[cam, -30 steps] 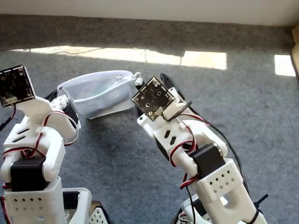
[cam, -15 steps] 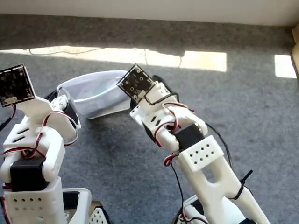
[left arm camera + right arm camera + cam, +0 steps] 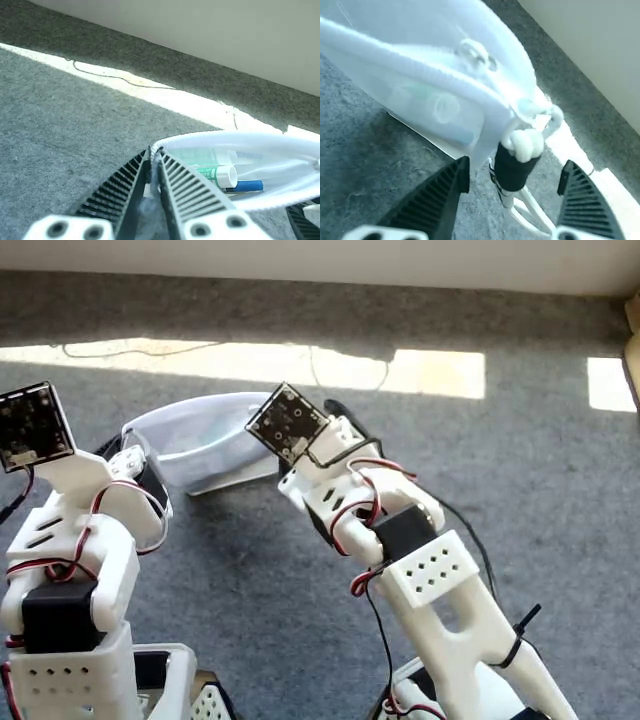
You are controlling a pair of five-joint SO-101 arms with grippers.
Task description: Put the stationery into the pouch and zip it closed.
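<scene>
Daylit, bright. Hard sunlit strip across far side of grey carpet; glare bleaching translucent white zip pouch.

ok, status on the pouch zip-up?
Left hand shut on pouch end. Right hand open, straddling zipper pull. Stationery inside, pouch mouth open, zip not yet closed.

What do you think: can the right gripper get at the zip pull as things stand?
Probably yes. The right gripper is open, and the zip pull at the end of the pouch lies between its fingers with nothing in the way. The left gripper pinches the other end.
</scene>
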